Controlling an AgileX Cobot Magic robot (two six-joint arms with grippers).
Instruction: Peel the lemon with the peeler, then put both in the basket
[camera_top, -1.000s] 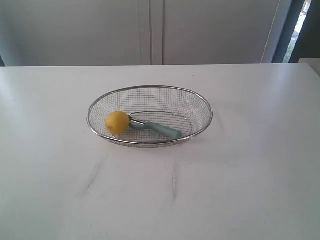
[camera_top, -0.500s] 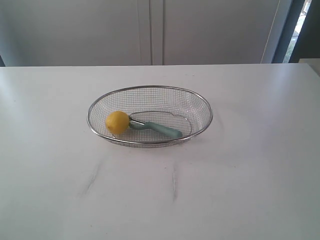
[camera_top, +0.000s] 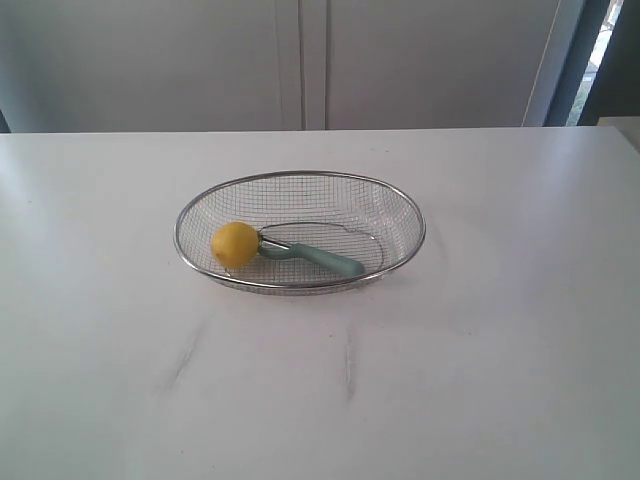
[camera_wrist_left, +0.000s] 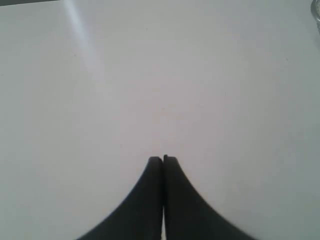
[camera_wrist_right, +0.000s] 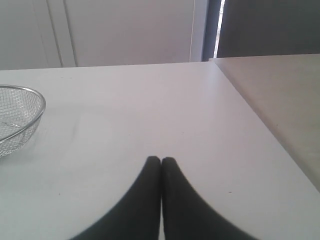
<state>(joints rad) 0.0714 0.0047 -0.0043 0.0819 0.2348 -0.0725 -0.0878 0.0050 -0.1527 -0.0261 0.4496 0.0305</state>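
Placement looks finished: the small roundish bright yellow lemon (camera_top: 235, 244) sits at the left end of the wide, shallow oval basket of silver wire mesh (camera_top: 390, 215). The slim peeler with the pale teal handle and metal head (camera_top: 322, 259) lies beside it on the basket floor, head touching the fruit, handle pointing toward the right end. The basket stands near the middle of the white counter (camera_top: 500, 360). Whether the skin has been pared I cannot tell; the lemon reads as plain yellow from here.

The left gripper (camera_wrist_left: 163, 160) has its jaws pressed together with nothing between them, over bare counter. The right gripper (camera_wrist_right: 161, 160) is likewise closed and empty, well apart from the basket's rim.

With both things in, the step in hand is, I judge, only to hold the arms off. Doing it well means keeping both pairs of jaws clear of the light mesh rim, since a nudge could slide the basket or roll the lemon against the peeler
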